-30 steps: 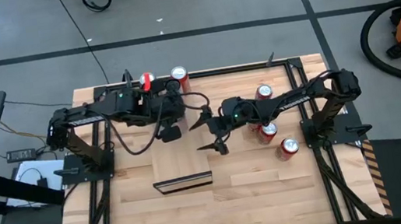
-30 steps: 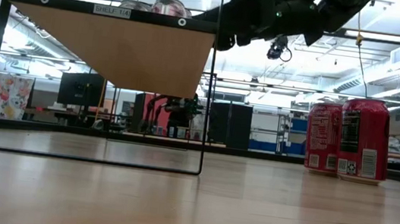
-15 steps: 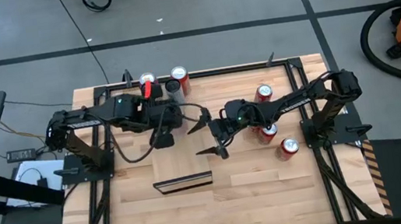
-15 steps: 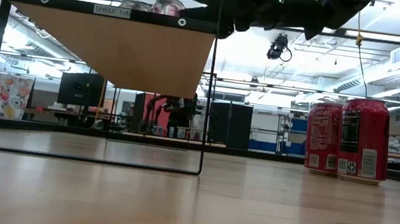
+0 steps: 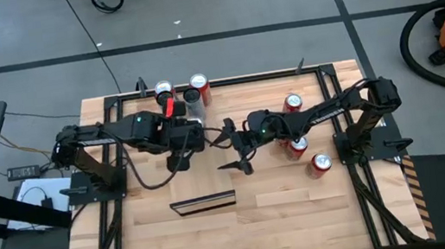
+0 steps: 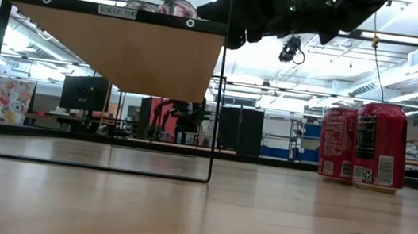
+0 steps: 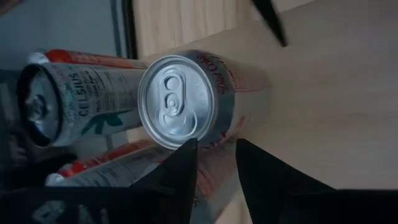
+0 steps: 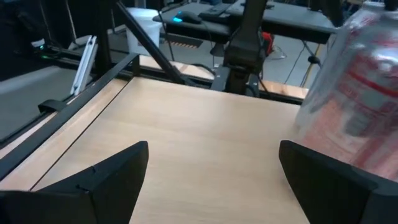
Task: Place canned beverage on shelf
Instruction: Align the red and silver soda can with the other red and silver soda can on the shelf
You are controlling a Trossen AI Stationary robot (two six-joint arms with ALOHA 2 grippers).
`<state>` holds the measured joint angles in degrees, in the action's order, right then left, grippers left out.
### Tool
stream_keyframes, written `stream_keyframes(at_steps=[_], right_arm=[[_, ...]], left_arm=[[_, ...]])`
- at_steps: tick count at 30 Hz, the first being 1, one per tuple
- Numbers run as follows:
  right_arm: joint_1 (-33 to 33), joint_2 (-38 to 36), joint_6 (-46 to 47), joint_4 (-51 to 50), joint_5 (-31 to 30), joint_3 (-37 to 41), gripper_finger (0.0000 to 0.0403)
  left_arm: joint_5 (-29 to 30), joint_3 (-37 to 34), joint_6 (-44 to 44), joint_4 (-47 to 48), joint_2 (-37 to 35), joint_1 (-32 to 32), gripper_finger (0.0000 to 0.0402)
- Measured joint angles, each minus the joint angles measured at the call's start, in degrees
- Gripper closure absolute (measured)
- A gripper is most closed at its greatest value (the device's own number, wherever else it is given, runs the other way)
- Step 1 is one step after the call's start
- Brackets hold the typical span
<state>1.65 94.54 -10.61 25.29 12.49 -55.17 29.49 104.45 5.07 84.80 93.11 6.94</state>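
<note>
The shelf (image 5: pixel 200 180) is a long pale slab on a black frame, seen from below in the low view (image 6: pixel 122 46). Five canned beverages stand upright on its far end: a silver-topped one (image 7: pixel 177 102), a white Celsius one (image 7: pixel 74 102) and three more (image 7: pixel 112 177); in the high view they are here (image 5: pixel 164 90) (image 5: pixel 198 82) (image 5: pixel 193 98). My left gripper (image 7: pixel 213 146) hangs above and just short of them, pointing steeply down, its fingers a narrow gap apart with nothing between. My right gripper (image 5: pixel 233 149) hovers wide open over the shelf's right side.
Three red cans (image 5: pixel 293 102) (image 5: pixel 298 144) (image 5: pixel 321 163) stand on the table to the right of the shelf, beside the right arm; the low view shows them at the right (image 6: pixel 380 146). A black frame rail (image 5: pixel 225 80) runs along the table's far edge.
My left gripper has drawn back from the shelf's far end toward the near edge, sinking a little and rolling about its own line. The cans it covered now show uncovered, still upright.
</note>
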Motion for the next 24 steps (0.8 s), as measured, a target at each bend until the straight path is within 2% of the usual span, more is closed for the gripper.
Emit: stream_keyframes(at_steps=[5,15,19,24], right_arm=[[0.0,0.0,0.0,-1.1,0.0,0.0,0.0030],[0.0,-2.1,-1.0,-5.7,-1.1,0.0,0.0030],[0.0,-5.9,-2.8,-12.5,-5.1,0.0,0.0030],[0.1,-12.5,-4.0,-25.8,-12.9,0.0,0.0030]], left_arm=[[2.7,-1.7,3.0,-1.6,-0.1,0.0,0.0281],[1.6,-1.7,2.2,-4.1,-0.1,0.0,0.0281],[1.5,-1.5,1.5,-3.5,-0.3,0.6,0.0281],[0.8,0.9,-2.3,-3.2,-0.5,3.4,0.0281]])
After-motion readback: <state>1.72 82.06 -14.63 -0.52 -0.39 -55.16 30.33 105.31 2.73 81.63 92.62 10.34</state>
